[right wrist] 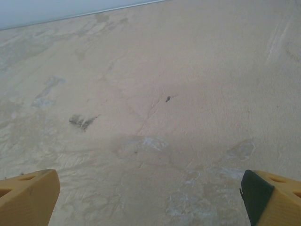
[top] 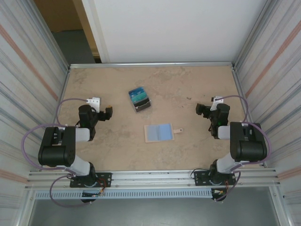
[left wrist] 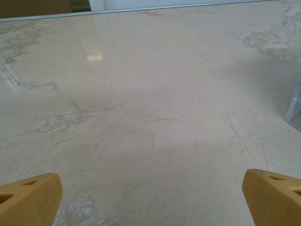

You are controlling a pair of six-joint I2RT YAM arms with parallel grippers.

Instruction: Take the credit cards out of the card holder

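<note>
Wallet: unfolded flat at mid-table, pale blue inside up, snap tab [top: 178, 130] on its right edge.
Credit cards [top: 139, 99]: in tiers in the clear card holder, beyond the wallet.
Left gripper [top: 107, 113]: fingers spread wide, empty, left of the cards.
Right gripper [top: 201, 109]: fingers spread wide, empty, right of the wallet.

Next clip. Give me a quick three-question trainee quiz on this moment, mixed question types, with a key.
1. True or false: the wallet lies open on the table.
2. Which lies farther from the arm bases? A) the wallet B) the cards in the card holder
3. Fill in: the left gripper and the right gripper are both ____.
Key: 1 true; 2 B; 3 open.
</note>
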